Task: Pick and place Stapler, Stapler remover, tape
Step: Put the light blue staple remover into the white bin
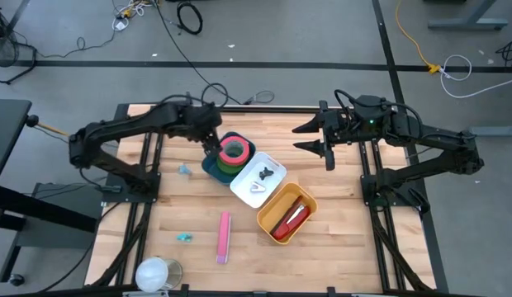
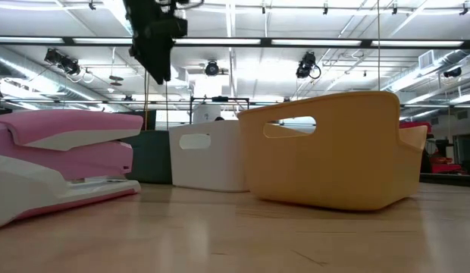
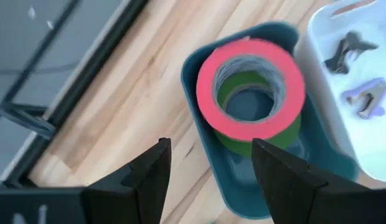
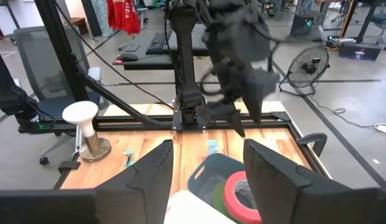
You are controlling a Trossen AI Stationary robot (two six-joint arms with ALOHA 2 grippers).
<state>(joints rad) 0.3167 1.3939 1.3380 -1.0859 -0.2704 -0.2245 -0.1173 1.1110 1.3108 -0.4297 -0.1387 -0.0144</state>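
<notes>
A pink tape roll [image 3: 250,87] lies on a green roll in a teal bin [image 1: 215,165]; no gripper touches it. My left gripper [image 3: 208,171] hangs open just above the bin's left side [image 1: 211,147], with nothing between its fingers. Next to the teal bin, a white bin [image 1: 244,188] holds two staple removers [image 3: 361,99]. A yellow bin [image 1: 268,216] holds a red stapler [image 1: 291,219]. A pink stapler [image 1: 223,237] lies flat on the table near the front. My right gripper [image 1: 315,137] waits open in the air at the far right.
Two small teal items [image 1: 184,170] [image 1: 184,238] lie on the table's left part. A white roll on a stand [image 1: 157,274] stands at the near left edge. In the low view, the pink stapler [image 2: 61,159] sits close, with the yellow bin [image 2: 333,152] behind it.
</notes>
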